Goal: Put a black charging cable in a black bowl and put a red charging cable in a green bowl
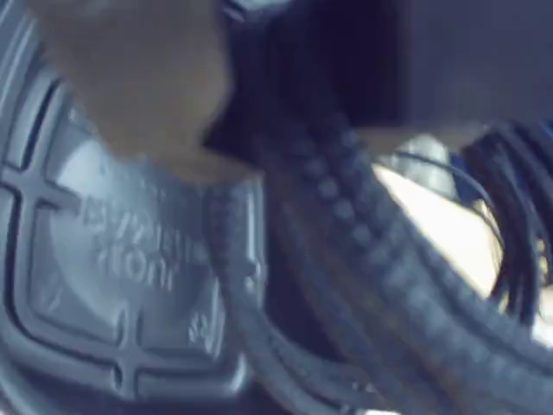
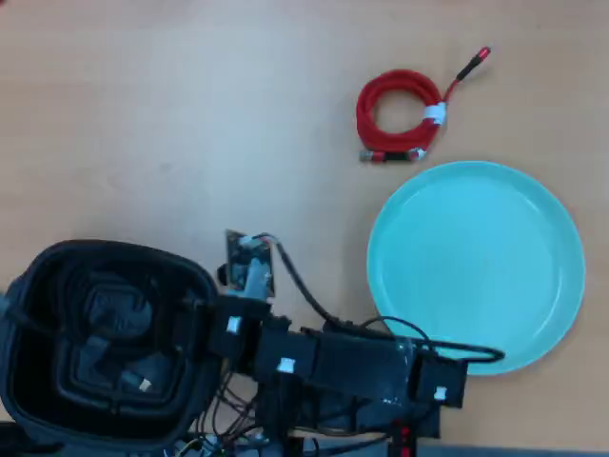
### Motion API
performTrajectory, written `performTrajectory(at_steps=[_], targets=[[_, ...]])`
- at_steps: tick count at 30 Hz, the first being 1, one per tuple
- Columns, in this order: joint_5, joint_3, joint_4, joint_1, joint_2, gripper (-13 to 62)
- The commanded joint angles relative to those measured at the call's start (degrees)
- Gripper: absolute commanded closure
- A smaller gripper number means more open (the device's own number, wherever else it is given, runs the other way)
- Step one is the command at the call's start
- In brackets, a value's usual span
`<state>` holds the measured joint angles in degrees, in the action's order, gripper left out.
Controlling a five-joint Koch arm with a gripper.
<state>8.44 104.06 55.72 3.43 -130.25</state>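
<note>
Tool [image 1: 259,164] state could not be told; black charging cable [image 2: 114,357] was at the black bowl [image 2: 38,276], red charging cable [image 2: 395,119] remained on the bench [image 2: 143,114], green bowl [image 2: 476,267] empty.

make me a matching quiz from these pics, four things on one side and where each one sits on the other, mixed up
Things:
1. black charging cable
2. red charging cable
3. green bowl
4. black bowl

Places, overhead view:
A. bottom left corner, beside the arm
B. on bare table, above the round dish
C. right side, nothing in it
D. at the ribbed tray

Pairs: 1-D, 2-B, 3-C, 4-A
</note>
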Motion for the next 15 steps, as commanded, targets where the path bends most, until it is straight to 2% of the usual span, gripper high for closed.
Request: performTrajectory(at_steps=[1,7,15], targets=[[-0.5,-3.7,-15.6,-3.8,-4.5,55.5],[-1.4,2.2,-24.3,-5.1,-3.4,55.5],[-1.1,5.3,-25.7,-5.3,-0.4,54.1]])
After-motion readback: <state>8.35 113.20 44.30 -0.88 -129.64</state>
